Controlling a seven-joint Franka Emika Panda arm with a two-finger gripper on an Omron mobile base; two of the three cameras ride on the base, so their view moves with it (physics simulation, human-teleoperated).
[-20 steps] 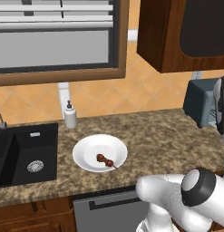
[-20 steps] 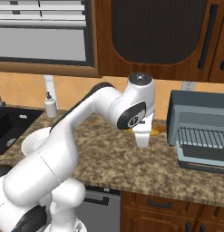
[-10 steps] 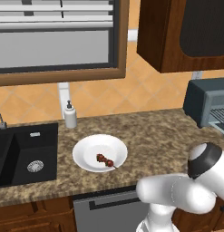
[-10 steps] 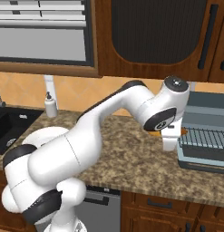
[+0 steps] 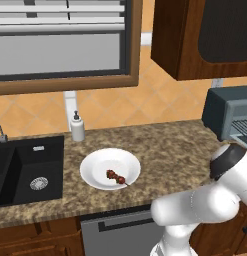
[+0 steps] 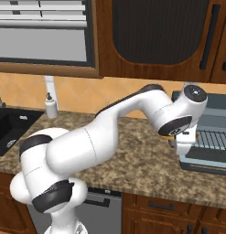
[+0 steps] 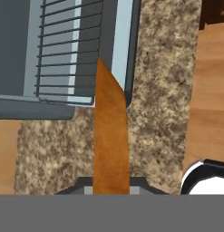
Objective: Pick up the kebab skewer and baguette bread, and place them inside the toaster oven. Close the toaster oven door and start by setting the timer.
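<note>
Midway through the first delivery, by the look of it. Baguette bread (image 7: 110, 136) clamped in the gripper (image 7: 111, 183), seen lengthwise in the hand view as a long golden-brown wedge running from 6 o'clock up toward 12, its far tip over the front lip of the toaster oven (image 7: 63, 54). Gripper closed on the loaf, fingertips visible on either side of it. Wire rack (image 7: 68, 50) exposed at 10 to 11 o'clock in the hand view, so the oven evidently open; the toaster oven door itself hard to make out as a separate panel.

In the right base view, hand (image 6: 183, 139) poised just before the oven mouth (image 6: 210, 137) at 3 o'clock, above the bench (image 6: 132, 160).

Kebab skewer (image 5: 116, 177) lying on the white plate (image 5: 95, 167), near the centre of the left base view, well apart from the oven (image 5: 227, 112) at 3 o'clock; sink (image 5: 25, 170) at 9 o'clock, soap bottle (image 5: 77, 127) behind the plate.

Still to do: loaf onto the rack, release, trip back for the skewer, skewer into the oven, door shut, timer knob turned. Nothing placed inside yet, as far as visible.
</note>
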